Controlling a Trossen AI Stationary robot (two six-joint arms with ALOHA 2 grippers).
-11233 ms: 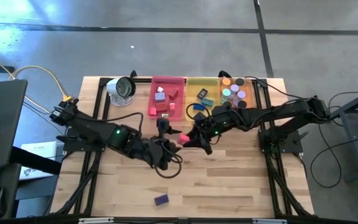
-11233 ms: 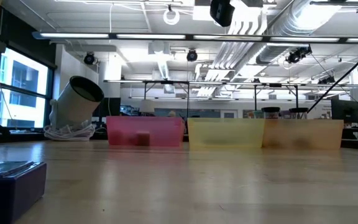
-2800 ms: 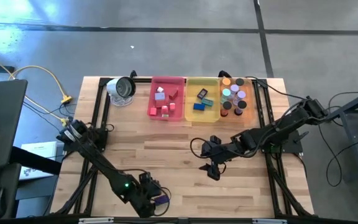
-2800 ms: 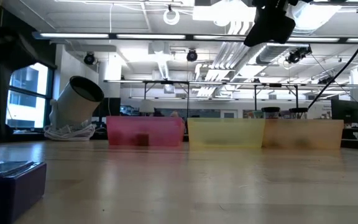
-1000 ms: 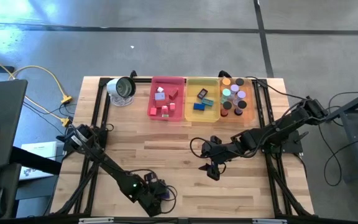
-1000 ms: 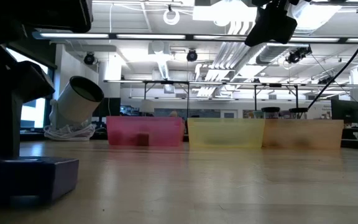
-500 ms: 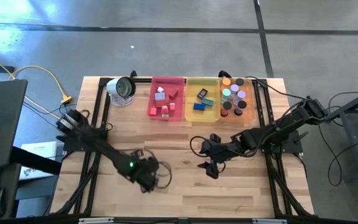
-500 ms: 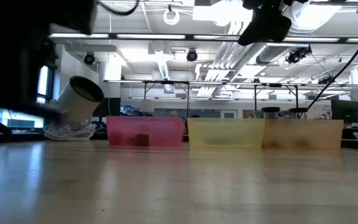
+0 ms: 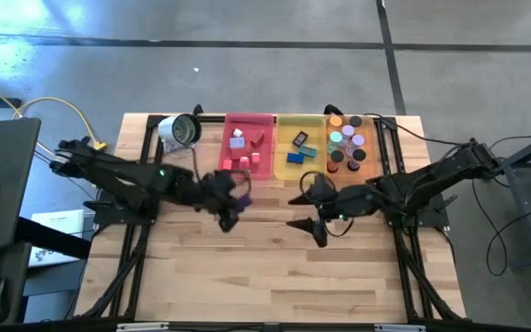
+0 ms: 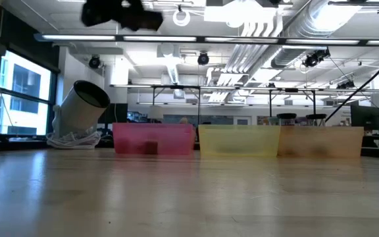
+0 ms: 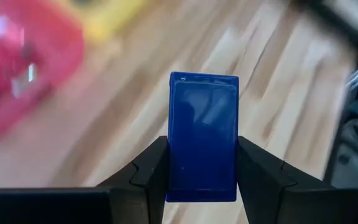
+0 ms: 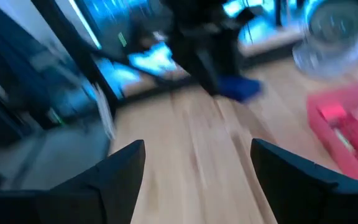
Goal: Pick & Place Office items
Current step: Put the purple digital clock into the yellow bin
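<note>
My left end effector [image 9: 232,198] clamps a dark blue rectangular block [image 11: 203,137] lengthwise, carried clear of the wooden tabletop [image 9: 247,267] just beside the translucent pink tray [image 9: 272,148]. My right end effector [image 9: 304,210] waits open nearby. The left wrist view shows the grip; the high view shows the tray.

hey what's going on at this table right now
A two-armed robot is sorting small office pieces into coloured trays. The left gripper is shut on a dark blue block and holds it above the table, just in front of the pink tray. The right gripper hangs open over the middle of the table, holding nothing. The pink tray, the yellow tray and the orange tray already hold pieces.
</note>
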